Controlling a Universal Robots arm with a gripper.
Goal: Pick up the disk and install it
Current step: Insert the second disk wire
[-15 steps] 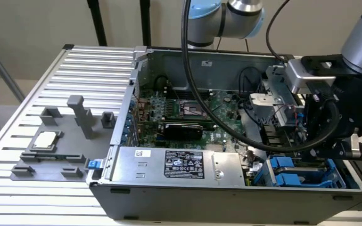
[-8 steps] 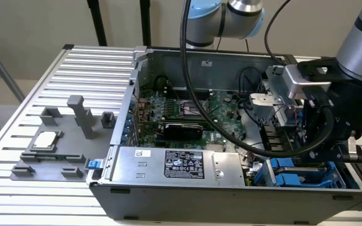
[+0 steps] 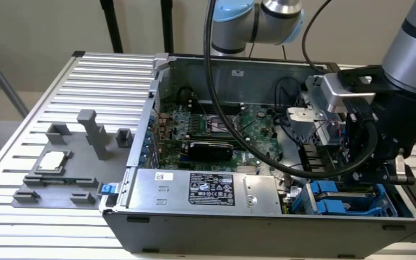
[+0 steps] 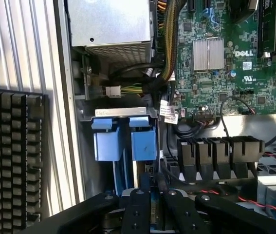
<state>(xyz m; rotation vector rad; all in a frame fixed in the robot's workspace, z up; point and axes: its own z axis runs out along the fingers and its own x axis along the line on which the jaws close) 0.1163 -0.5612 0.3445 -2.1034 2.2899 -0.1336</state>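
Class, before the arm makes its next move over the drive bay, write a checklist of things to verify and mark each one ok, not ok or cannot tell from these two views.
1. End effector is over the drive bay: ok.
2. Blue carriers sit in the bay: ok.
3. Disk fully seated in its slot: cannot tell.
4. End effector grip state: cannot tell.
5. Cables lie clear of the bay opening: ok.
6. CPU chip rests outside the case on the fixture plate: ok.
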